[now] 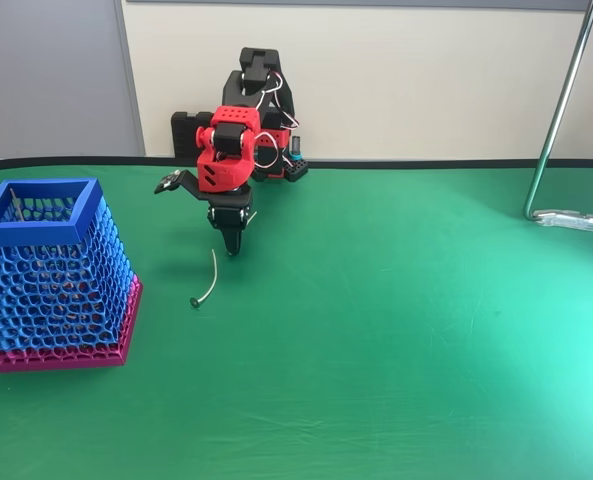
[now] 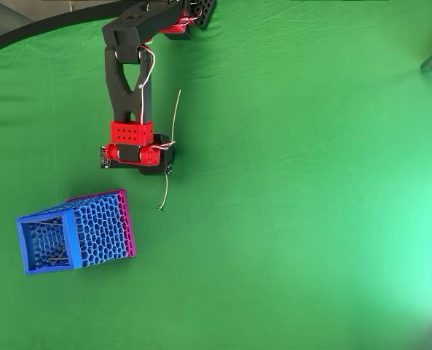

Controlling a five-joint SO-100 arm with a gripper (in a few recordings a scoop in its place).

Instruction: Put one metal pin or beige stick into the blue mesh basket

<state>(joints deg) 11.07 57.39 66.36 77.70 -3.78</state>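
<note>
Your gripper [image 1: 232,243] points straight down at the green table [image 1: 406,330], its dark fingers drawn together to a narrow tip with a long pale pin between them. The tip hangs just beside the upper end of another metal pin [image 1: 208,280], without touching it. The pin lies flat on the cloth, slightly bowed, its small dark head at the end nearer the camera in the fixed view. In the overhead view the gripper [image 2: 160,169] sits under the red wrist block, and the pin [image 2: 165,194] on the cloth lies apart from it, to the lower left of its tip. The longer pale pin [image 2: 176,117] sticks out from between the fingers. The blue mesh basket [image 1: 38,212] stands upright on its pink base at the left, near the pin but apart from it, with a thin stick [image 2: 58,257] already inside.
</note>
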